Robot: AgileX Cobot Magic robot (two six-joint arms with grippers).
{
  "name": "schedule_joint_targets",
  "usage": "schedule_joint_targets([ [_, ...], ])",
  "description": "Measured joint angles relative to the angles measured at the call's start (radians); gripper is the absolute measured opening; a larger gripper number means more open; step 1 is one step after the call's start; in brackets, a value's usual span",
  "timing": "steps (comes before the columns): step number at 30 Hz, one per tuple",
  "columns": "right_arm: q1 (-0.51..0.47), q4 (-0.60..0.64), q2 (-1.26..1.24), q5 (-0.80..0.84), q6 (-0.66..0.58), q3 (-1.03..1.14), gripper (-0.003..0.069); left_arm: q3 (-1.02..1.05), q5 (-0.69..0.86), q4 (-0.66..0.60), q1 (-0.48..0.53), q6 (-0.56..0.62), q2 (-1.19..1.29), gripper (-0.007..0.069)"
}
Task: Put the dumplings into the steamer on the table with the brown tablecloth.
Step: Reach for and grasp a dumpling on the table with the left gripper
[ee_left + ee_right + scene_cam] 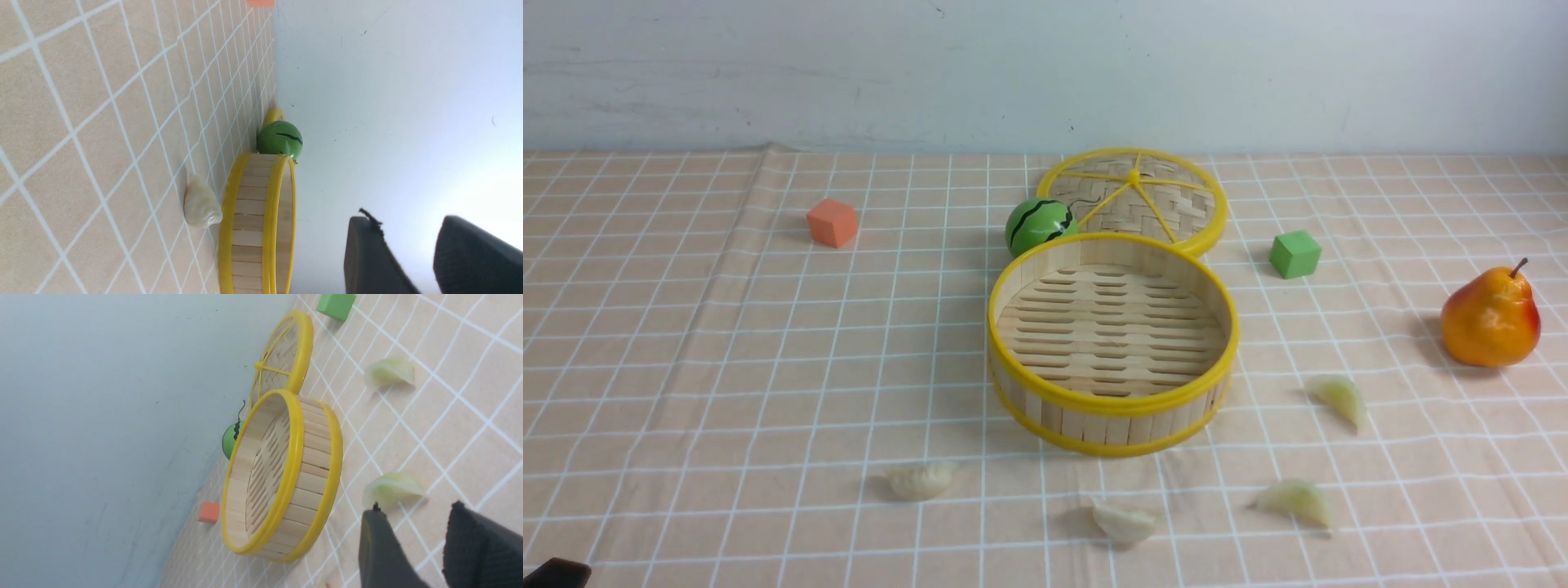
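Four dumplings (1125, 523) lie on the surface (686, 367), spread from the 7 to the 4 o'clock of the empty steamer (1111, 425). The left claw (406, 228) and right claw (412, 514) gape, holding nothing. By my judgement, all four placements remain.

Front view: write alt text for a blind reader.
An empty bamboo steamer sits on the brown tablecloth, four dumplings loose on the cloth in front and right of it. Behind it lie a woven lid and green ball; two cubes and a pear stand apart.
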Motion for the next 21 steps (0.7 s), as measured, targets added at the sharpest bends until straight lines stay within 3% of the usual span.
schedule_joint_targets([
  [6, 0.0, -0.009, 0.0, -0.025, -0.086, 0.0, 0.024, -0.003, 0.043, -0.142, 0.0, 0.029, 0.0, 0.0239],
  [9, 0.0, -0.009, 0.0, -0.056, -0.166, 0.0, 0.024, -0.059, 0.098, -0.188, 0.0, 0.168, 0.0, 0.0235],
  [12, 0.0, -0.01, 0.0, -0.063, -0.307, -0.035, 0.0223, -0.177, 0.154, -0.185, 0.0, 0.379, 0.004, 0.0192],
  [13, 0.0, -0.01, 0.0, -0.063, -0.307, -0.035, 0.0223, -0.186, 0.159, -0.185, 0.0, 0.392, 0.007, 0.0188],
  [14, 0.0, -0.01, 0.014, -0.071, -0.406, -0.083, 0.0183, -0.273, 0.219, -0.158, 0.0, 0.503, 0.049, 0.0137],
  [17, 0.0, -0.01, 0.129, -0.074, -0.57, -0.205, 0.0065, -0.443, 0.369, -0.032, 0.0, 0.666, 0.231, 0.0006],
  [21, 0.0, -0.01, 0.331, -0.001, -0.714, -0.368, -0.0017, -0.655, 0.535, 0.161, -0.019, 0.787, 0.439, -0.0014],
])
